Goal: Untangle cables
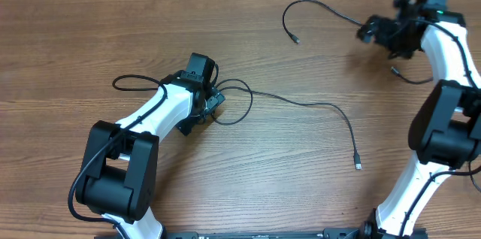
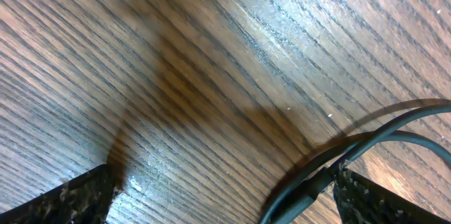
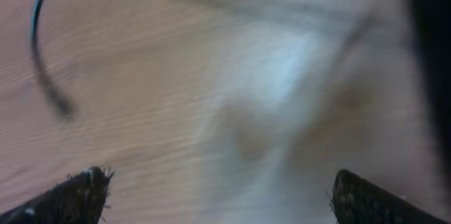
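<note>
- Nearest item: the silvery plug tip of the long thin black cable lies free on the brown wood-grain table top. It sits at about 4 o'clock from the table's middle in the overhead view.
- From that tip the cable climbs, then runs toward 9 o'clock into loose overlapping loops at the left gripper. The loop further out toward 9 o'clock beside the white arm is the arm's own wire.
- Left gripper: fingers spread wide, low over the wood. Cable strands pass just inside the finger at the 4 o'clock corner of its wrist view; nothing is pinched.
- Far side, 1 o'clock: a second thin black cable lies in an open hook shape, well apart from the first.
- Right gripper, at 2 o'clock and blurred in both views: fingers spread, nothing between them. It is near that cable's far end; contact cannot be determined.
- A short black cord piece shows at 3 o'clock beside the right arm; what it belongs to is unclear.
- Handling judgement: the cords look light, limp and thin, so they are likely to slide and drag their loops along. A hold on a straight run just beside the loops, or behind a plug, seems best, with a full pinch.
</note>
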### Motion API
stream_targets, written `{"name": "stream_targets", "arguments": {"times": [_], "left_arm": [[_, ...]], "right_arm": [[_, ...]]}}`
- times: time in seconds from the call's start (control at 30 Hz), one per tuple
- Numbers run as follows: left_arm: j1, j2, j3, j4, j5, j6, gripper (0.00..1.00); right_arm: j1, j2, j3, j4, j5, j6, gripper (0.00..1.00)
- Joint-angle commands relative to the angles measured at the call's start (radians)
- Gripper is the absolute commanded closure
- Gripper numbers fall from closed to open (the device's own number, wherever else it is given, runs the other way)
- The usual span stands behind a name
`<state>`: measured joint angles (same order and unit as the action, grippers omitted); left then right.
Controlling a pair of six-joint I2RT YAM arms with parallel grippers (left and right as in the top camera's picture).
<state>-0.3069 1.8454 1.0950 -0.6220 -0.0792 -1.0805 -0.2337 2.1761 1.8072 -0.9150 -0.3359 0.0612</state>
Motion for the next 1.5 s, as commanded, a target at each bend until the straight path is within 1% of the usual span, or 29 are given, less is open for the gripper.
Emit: {"name": "stream_targets", "arguments": {"times": [0.0,0.03,0.13,0.17,0.2,0.27,0.33,0.4,0.43,0.5,0.57,0.63,0.67,0.73,0.77,0.83,0.93,1.0,1.03,1.1,1.17,1.33,1.4,1.47], "left_arm": [[0.005,0.031,-0.033,-0.005,0.001,0.011,0.00],[0.005,0.031,-0.033,-0.005,0.001,0.011,0.00],[0.005,0.031,-0.033,-0.005,0.001,0.011,0.00],[0.005,0.031,-0.033,-0.005,0.001,0.011,0.00],[0.005,0.031,-0.033,-0.005,0.001,0.011,0.00],[0.005,0.031,-0.033,-0.005,0.001,0.011,0.01],[0.005,0.031,-0.033,-0.005,0.001,0.011,0.00],[0.005,0.031,-0.033,-0.005,0.001,0.011,0.00],[0.005,0.031,-0.033,-0.005,0.001,0.011,0.01],[0.005,0.031,-0.033,-0.005,0.001,0.011,0.00],[0.005,0.031,-0.033,-0.005,0.001,0.011,0.00],[0.005,0.031,-0.033,-0.005,0.001,0.011,0.01],[0.005,0.031,-0.033,-0.005,0.001,0.011,0.00],[0.005,0.031,-0.033,-0.005,0.001,0.011,0.00],[0.005,0.031,-0.033,-0.005,0.001,0.011,0.00],[0.005,0.031,-0.033,-0.005,0.001,0.011,0.00],[0.005,0.031,-0.033,-0.005,0.001,0.011,0.00],[0.005,0.031,-0.033,-0.005,0.001,0.011,0.01],[0.005,0.031,-0.033,-0.005,0.001,0.011,0.00],[0.005,0.031,-0.033,-0.005,0.001,0.011,0.00],[0.005,0.031,-0.033,-0.005,0.001,0.011,0.00],[0.005,0.031,-0.033,-0.005,0.001,0.011,0.01],[0.005,0.031,-0.033,-0.005,0.001,0.011,0.01],[0.005,0.031,-0.033,-0.005,0.001,0.011,0.01]], "right_arm": [[-0.013,-0.006,0.012,-0.091,-0.185,0.161,0.00],[-0.019,-0.006,0.012,-0.151,-0.321,0.178,0.00],[-0.021,-0.006,0.012,-0.208,-0.504,0.177,0.00],[-0.021,-0.006,0.012,-0.229,-0.600,0.174,0.00],[-0.021,-0.006,0.012,-0.234,-0.600,0.166,0.00],[-0.006,-0.006,0.011,-0.224,-0.615,0.107,0.00],[0.023,-0.006,0.011,-0.220,-0.675,0.021,0.00],[0.057,-0.006,0.011,-0.220,-0.764,-0.029,0.00],[0.079,-0.006,0.011,-0.216,-0.810,-0.048,0.00],[0.115,-0.006,0.011,-0.180,-0.824,-0.040,0.00],[0.156,-0.006,0.011,-0.118,-0.746,-0.032,0.00],[0.205,-0.006,0.011,-0.052,-0.513,-0.024,0.00],[0.237,-0.006,0.011,-0.011,-0.339,0.014,0.00],[0.282,-0.006,0.011,0.052,-0.108,0.067,0.00],[0.311,-0.006,0.011,0.094,0.002,0.069,0.00],[0.366,-0.006,0.011,0.185,0.198,0.065,0.00],[0.419,0.004,0.011,0.315,0.396,0.030,0.01],[0.440,0.024,0.011,0.394,0.449,-0.011,0.04],[0.445,0.036,0.011,0.426,0.457,-0.030,0.07],[0.447,0.066,0.011,0.470,0.455,-0.041,0.13],[0.447,0.093,0.011,0.486,0.447,-0.040,0.22],[0.440,0.137,0.007,0.473,0.293,-0.040,0.30],[0.441,0.146,-0.002,0.475,0.272,-0.040,0.31],[0.444,0.161,-0.011,0.478,0.273,-0.040,0.35]]}}
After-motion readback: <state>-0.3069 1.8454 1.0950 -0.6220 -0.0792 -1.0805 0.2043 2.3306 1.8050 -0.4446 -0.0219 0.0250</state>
